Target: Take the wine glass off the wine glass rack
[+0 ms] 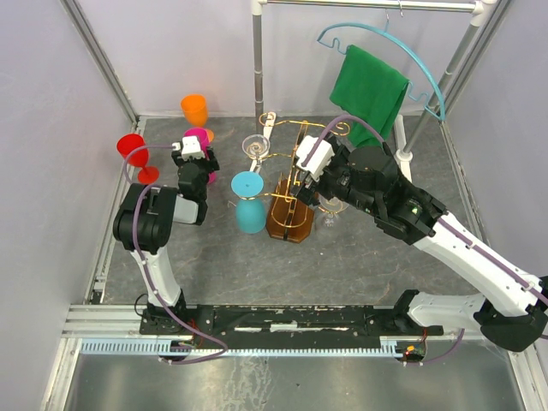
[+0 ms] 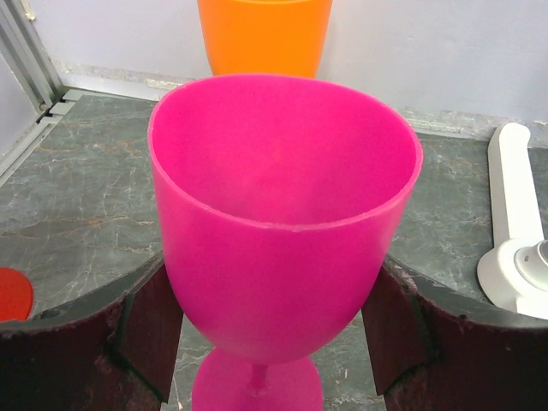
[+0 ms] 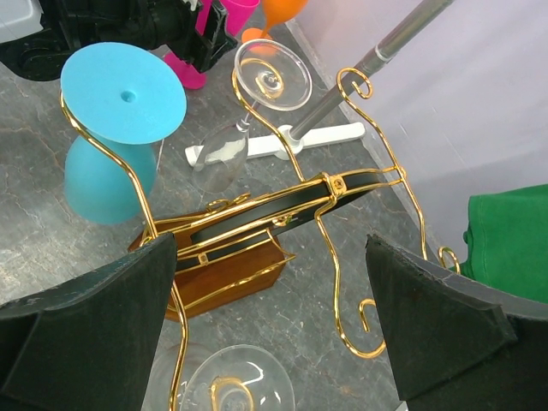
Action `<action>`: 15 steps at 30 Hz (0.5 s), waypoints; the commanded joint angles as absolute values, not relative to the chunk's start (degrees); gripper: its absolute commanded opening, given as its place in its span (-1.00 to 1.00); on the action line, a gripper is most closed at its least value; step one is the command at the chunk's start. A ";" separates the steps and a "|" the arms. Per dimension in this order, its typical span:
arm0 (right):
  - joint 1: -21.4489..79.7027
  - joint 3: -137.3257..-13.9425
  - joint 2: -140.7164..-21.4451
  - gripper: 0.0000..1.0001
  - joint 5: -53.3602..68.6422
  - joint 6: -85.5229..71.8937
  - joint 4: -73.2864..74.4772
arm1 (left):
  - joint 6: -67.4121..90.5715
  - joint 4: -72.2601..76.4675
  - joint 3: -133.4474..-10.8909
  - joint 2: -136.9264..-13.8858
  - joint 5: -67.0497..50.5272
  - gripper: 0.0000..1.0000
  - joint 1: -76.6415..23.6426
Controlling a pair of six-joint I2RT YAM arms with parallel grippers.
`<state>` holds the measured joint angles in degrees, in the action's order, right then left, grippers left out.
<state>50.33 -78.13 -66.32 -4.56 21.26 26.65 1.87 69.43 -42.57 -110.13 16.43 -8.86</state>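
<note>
The wine glass rack (image 1: pixel 287 221) stands mid-table with a brown wooden base (image 3: pixel 231 274) and gold wire arms. A blue glass (image 1: pixel 249 205) hangs upside down on its left arm, also seen in the right wrist view (image 3: pixel 124 92). A clear glass (image 1: pixel 255 145) hangs at the back (image 3: pixel 272 75). Another clear glass (image 1: pixel 330 212) hangs on the right, its foot (image 3: pixel 235 385) just below my right gripper. My right gripper (image 1: pixel 312 190) is open above the rack (image 3: pixel 270 325). My left gripper (image 1: pixel 195 158) is shut on the bowl of a pink glass (image 2: pixel 282 214) standing on the table.
An orange cup (image 1: pixel 194 109) stands behind the pink glass and a red glass (image 1: pixel 134 152) to its left. A grey clothes rail (image 1: pixel 257 60) with a green towel (image 1: pixel 370 90) on a blue hanger stands at the back, its white foot (image 2: pixel 514 223) nearby. Walls enclose the table.
</note>
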 commanded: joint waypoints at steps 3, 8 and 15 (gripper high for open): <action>49.84 -77.86 -65.27 0.98 -4.31 21.17 25.18 | -0.29 72.16 -44.15 -111.42 18.32 -0.04 -8.92; 49.75 -78.04 -65.88 0.98 -3.76 21.10 25.14 | -0.35 72.31 -43.26 -111.15 18.30 0.11 -8.71; 49.49 -78.00 -65.67 0.99 -3.52 20.92 25.47 | -0.68 72.85 -42.43 -110.70 17.55 0.98 -8.77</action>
